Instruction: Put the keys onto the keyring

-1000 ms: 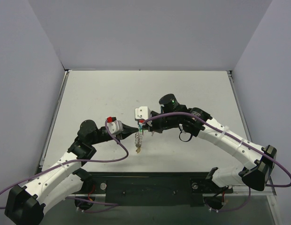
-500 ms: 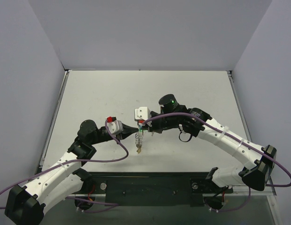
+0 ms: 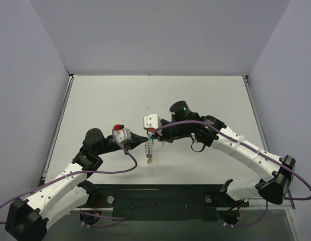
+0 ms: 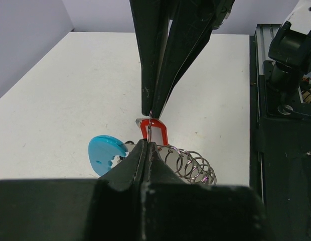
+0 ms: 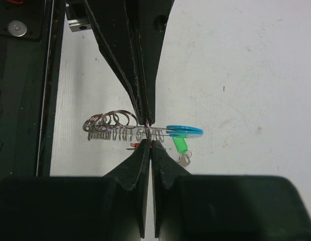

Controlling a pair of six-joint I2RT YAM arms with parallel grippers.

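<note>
Both grippers meet above the middle of the table. My left gripper [image 3: 145,138] [image 4: 148,145] is shut on a thin ring of the keyring [image 3: 149,148], a silvery chain of rings [image 4: 193,165] [image 5: 108,126] with a light-blue tag [image 4: 104,153] [image 5: 184,131]. A small yellow piece [image 3: 148,161] hangs at the chain's lower end. My right gripper [image 3: 154,134] [image 5: 148,143] is shut on a thin silvery wire, tip to tip with the left one. A green-tagged key [image 5: 181,146] hangs from the keyring beside the blue tag. No black-tagged key shows clearly.
The white table [image 3: 105,100] is walled by grey panels on three sides. A dark loop-shaped thing [image 3: 198,146] sits under the right arm; I cannot tell what it is. The black base rail [image 3: 160,198] runs along the near edge.
</note>
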